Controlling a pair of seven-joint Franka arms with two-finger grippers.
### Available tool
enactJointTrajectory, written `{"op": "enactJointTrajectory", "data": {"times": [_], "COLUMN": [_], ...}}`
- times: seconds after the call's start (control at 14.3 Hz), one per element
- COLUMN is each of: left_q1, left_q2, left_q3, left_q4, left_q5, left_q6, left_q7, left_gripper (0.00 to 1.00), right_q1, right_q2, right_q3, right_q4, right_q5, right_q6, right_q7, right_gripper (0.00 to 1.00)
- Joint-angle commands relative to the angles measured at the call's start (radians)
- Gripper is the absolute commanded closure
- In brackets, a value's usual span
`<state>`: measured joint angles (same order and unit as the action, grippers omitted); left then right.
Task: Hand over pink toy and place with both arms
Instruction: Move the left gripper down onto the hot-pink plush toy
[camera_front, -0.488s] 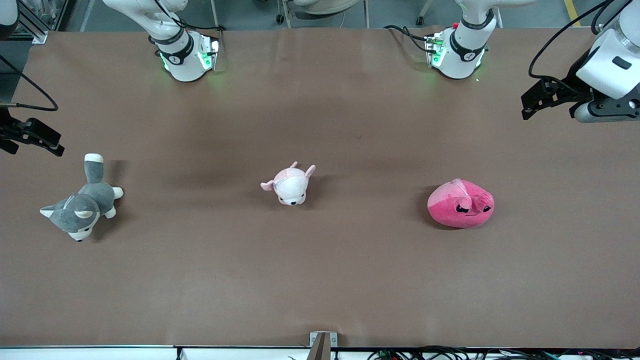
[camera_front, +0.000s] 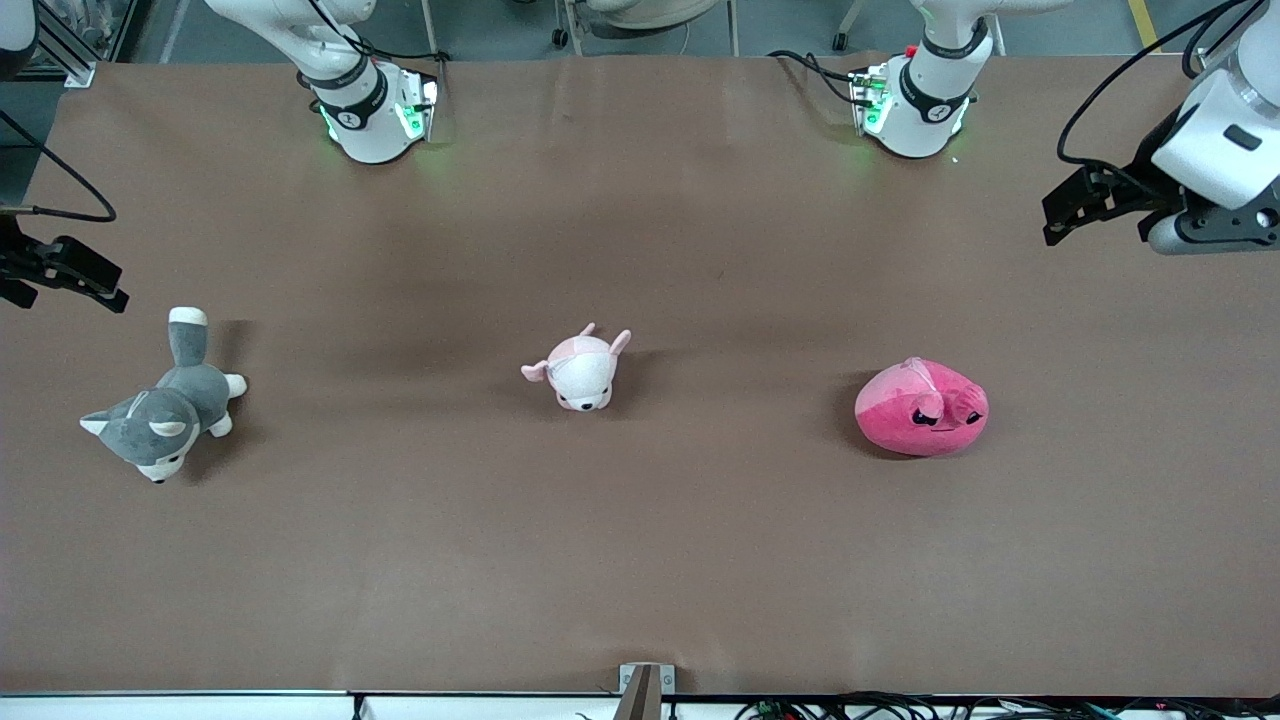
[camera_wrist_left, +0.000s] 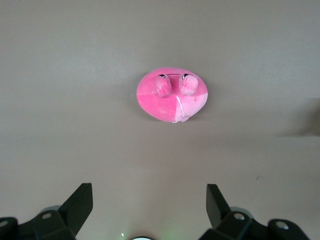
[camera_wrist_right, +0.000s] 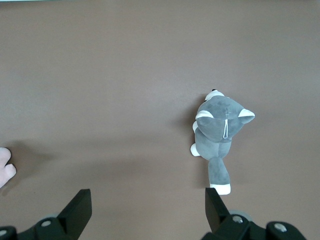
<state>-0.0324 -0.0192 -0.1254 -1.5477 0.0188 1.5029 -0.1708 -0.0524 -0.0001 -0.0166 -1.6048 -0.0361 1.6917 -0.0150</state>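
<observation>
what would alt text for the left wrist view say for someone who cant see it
A hot-pink egg-shaped plush, the pink toy, lies alone on the brown table, untouched. The left gripper hangs in the air short of it, its two black fingers spread wide open and holding nothing.

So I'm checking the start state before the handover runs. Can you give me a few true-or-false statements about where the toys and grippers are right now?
1. The pink toy lies on the table, held by nothing. True.
2. The left gripper is shut on the pink toy. False: it is up in the air, jaws open, toward the left arm's end of the table, apart from the toy.
3. The pale pink-and-white plush lies between the pink toy and the grey-and-white dog. True.
4. The right gripper holds the dog. False: its jaws are open and empty, and the dog lies on the table.
</observation>
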Motion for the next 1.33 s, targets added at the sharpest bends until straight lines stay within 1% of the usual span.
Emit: {"op": "enactJointTrajectory", "data": {"times": [0.0, 0.14, 0.28, 0.56, 0.77, 0.91, 0.98, 1.12, 1.19, 1.26], "left_q1": [0.005, 0.003, 0.005, 0.008, 0.04, 0.061, 0.066, 0.068, 0.068, 0.068], "left_q2": [0.059, 0.094, 0.123, 0.154, 0.189, 0.232, 0.254, 0.283, 0.292, 0.301], "left_q3": [0.001, 0.001, 0.001, 0.001, 0.0, 0.0, 0.0, -0.002, -0.003, -0.002], "left_q4": [0.012, 0.006, -0.031, -0.181, -0.296, -0.328, -0.327, -0.324, -0.324, -0.324], "left_q5": [0.018, 0.018, 0.018, 0.015, 0.006, 0.004, 0.004, 0.0, -0.01, -0.035], "left_q6": [0.054, 0.089, 0.155, 0.382, 0.575, 0.669, 0.683, 0.689, 0.703, 0.709], "left_q7": [0.016, 0.002, -0.001, -0.004, -0.009, -0.01, -0.009, -0.01, -0.01, -0.01], "left_gripper": [0.0, 0.0, 0.0, 0.0, 0.0, 0.0, 0.0, 0.06, 0.13, 0.16], "right_q1": [0.003, 0.003, 0.005, 0.006, -0.001, -0.006, -0.006, -0.003, -0.003, -0.003], "right_q2": [-0.02, -0.018, -0.017, -0.017, -0.018, -0.018, -0.02, -0.02, -0.02, -0.02], "right_q3": [-0.002, -0.002, -0.003, 0.0, -0.002, -0.006, -0.006, -0.006, -0.006, -0.006], "right_q4": [-0.004, 0.0, 0.003, 0.003, -0.004, -0.001, -0.001, 0.006, 0.017, 0.022], "right_q5": [0.01, 0.01, 0.01, 0.007, 0.01, 0.015, 0.015, 0.013, 0.012, 0.013], "right_q6": [0.0, -0.001, 0.0, 0.002, 0.0, -0.003, -0.004, -0.001, -0.004, -0.006], "right_q7": [0.01, 0.01, 0.01, 0.007, 0.01, 0.012, 0.012, 0.01, 0.001, 0.004], "right_gripper": [0.0, 0.0, 0.0, 0.0, 0.0, 0.0, 0.0, 0.0, 0.0, 0.0]}}
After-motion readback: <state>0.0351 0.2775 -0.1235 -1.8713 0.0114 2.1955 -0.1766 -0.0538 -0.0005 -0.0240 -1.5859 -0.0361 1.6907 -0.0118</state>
